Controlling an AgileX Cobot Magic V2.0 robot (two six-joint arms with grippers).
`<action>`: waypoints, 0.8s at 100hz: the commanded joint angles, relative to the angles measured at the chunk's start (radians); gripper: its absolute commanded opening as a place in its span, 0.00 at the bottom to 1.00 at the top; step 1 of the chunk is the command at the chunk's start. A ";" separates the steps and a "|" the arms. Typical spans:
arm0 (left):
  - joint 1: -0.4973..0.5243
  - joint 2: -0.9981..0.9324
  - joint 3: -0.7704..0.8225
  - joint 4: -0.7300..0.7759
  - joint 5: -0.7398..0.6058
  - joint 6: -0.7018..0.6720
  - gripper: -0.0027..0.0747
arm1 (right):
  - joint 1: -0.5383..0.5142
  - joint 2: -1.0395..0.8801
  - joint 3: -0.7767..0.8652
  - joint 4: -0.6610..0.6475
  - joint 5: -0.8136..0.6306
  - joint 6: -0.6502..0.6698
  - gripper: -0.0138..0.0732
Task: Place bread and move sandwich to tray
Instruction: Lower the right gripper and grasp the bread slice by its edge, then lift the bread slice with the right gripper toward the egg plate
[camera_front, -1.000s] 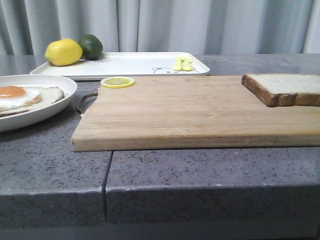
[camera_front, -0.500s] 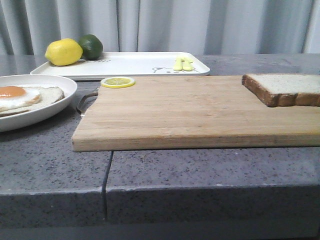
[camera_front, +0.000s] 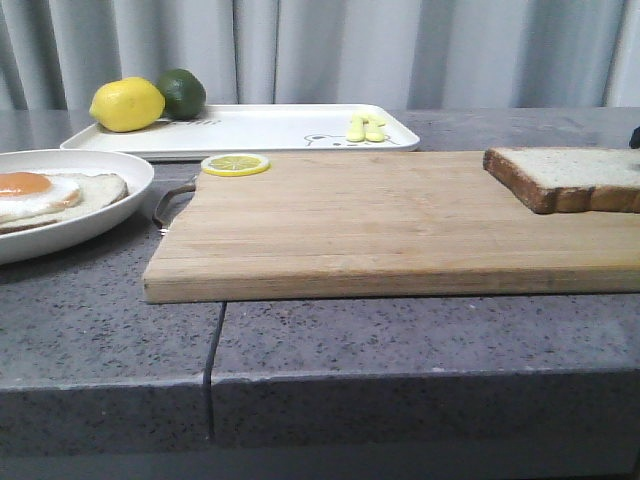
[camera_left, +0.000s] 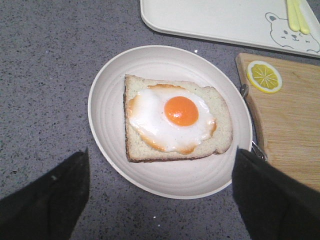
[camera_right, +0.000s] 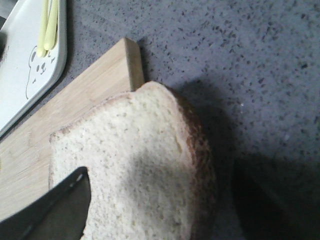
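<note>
The bread (camera_front: 565, 178), a thick brown-crusted slice, lies on the right end of the wooden cutting board (camera_front: 380, 230). My right gripper (camera_right: 160, 200) is open and hovers close over the bread (camera_right: 135, 165), one finger (camera_right: 55, 210) above its face. In the front view only a dark tip (camera_front: 634, 137) of it shows at the right edge. The sandwich (camera_left: 175, 117), a slice with a fried egg, rests in the round white plate (camera_left: 107, 145) at the left. My left gripper (camera_left: 161, 165) is open above the plate's near rim, holding nothing. The white tray (camera_front: 270, 128) lies at the back.
A lemon (camera_front: 127, 104) and a lime (camera_front: 182, 92) sit on the tray's left end, yellow utensils (camera_front: 366, 128) on its right end. A lemon slice (camera_front: 235, 164) lies on the board's far left corner. The board's metal handle (camera_front: 170, 200) points at the plate.
A dark tip of my right gripper has come into the front view at the right edge, behind the bread. Bread, plate and tray have not moved.
</note>
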 joint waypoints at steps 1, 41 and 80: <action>0.003 -0.004 -0.038 -0.023 -0.067 0.003 0.74 | -0.007 -0.002 -0.018 0.009 0.040 -0.015 0.83; 0.003 -0.004 -0.038 -0.023 -0.067 0.003 0.74 | -0.007 0.016 -0.018 0.009 0.017 -0.014 0.51; 0.003 -0.004 -0.038 -0.023 -0.067 0.003 0.74 | -0.007 -0.001 -0.018 0.008 0.023 -0.013 0.09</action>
